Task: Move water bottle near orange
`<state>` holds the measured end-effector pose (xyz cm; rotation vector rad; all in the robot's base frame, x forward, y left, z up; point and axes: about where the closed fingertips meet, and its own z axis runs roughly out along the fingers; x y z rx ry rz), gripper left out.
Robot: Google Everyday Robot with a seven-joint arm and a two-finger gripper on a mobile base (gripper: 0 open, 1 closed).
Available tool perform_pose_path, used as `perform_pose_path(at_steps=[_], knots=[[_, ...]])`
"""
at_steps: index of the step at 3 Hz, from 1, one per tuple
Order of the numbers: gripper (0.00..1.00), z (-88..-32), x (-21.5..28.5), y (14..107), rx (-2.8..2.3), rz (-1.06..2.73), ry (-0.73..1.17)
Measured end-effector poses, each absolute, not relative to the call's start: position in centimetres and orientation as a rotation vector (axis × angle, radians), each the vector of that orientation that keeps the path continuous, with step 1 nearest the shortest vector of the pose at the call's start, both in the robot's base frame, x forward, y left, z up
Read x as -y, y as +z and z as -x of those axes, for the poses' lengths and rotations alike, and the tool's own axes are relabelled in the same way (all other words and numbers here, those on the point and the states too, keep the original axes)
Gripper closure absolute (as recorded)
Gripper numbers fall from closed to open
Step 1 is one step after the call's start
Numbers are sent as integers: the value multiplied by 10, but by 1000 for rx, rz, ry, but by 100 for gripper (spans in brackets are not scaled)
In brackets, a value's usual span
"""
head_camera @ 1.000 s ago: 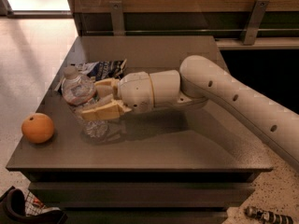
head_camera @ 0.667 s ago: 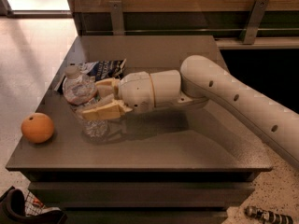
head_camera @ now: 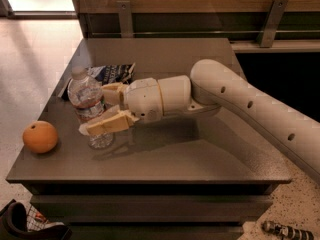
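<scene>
The water bottle, clear ribbed plastic with a white cap and a thin red label band, stands about upright on the left part of the grey table. My gripper reaches in from the right and is open around the bottle, with one finger in front of it and the other behind it. The bottle's base is at the tabletop. The orange sits near the table's front left corner, about a hand's width left of the bottle.
A dark blue snack bag lies flat just behind the bottle. My arm crosses the right half of the table. A wooden wall with metal brackets runs behind. Small items lie on the floor below the front edge.
The gripper and the bottle have shifted very slightly to the left. The orange and the snack bag have not moved.
</scene>
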<state>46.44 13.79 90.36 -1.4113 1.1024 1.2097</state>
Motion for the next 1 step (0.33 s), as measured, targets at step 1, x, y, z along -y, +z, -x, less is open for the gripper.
perform_pose_path(at_steps=[1], knots=[[0, -464, -139, 904, -1101, 1413, 1211]])
